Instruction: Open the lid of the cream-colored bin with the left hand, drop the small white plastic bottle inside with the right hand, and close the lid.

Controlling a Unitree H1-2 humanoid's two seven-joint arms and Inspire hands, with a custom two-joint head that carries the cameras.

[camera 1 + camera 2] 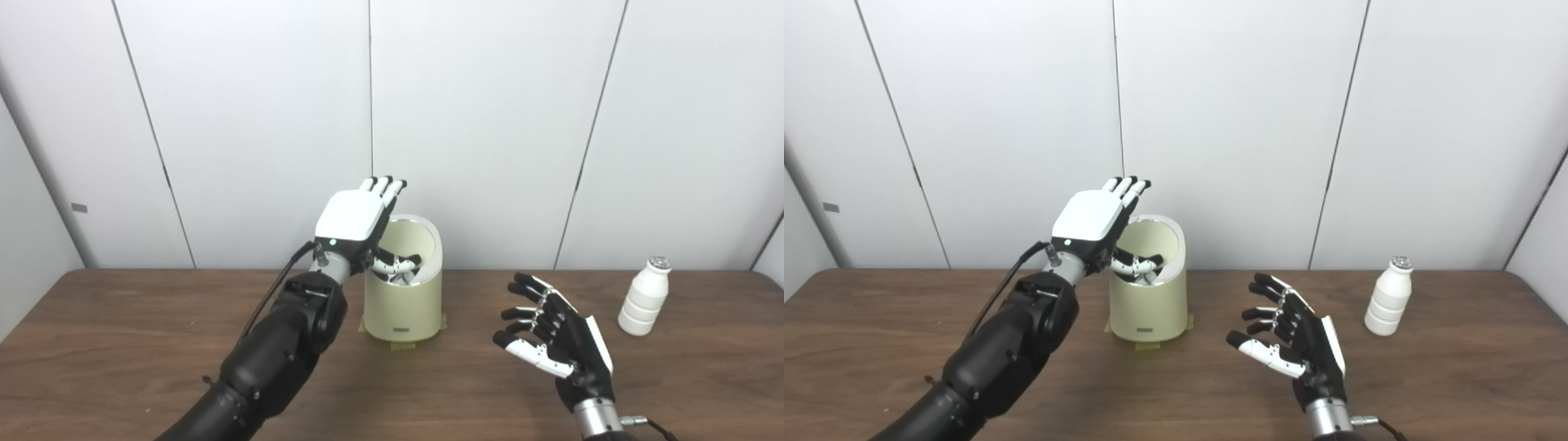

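Left robot hand [354, 222] spread at open bin top [422, 236], right robot hand [554, 334] spread, empty

I log: bin [402, 306] cream, small grey label low on its front; bottle [644, 298] white, speckled silver cap; surface [122, 343] dark brown woodgrain; left hand [355, 226] white-backed, black fingertips; right hand [551, 337] black and white; wall [490, 122] pale grey.

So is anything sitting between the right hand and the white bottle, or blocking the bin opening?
Nothing lies between the right hand and the bottle; only bare table. At the bin, the left hand reaches over the open top, its thumb across the opening.
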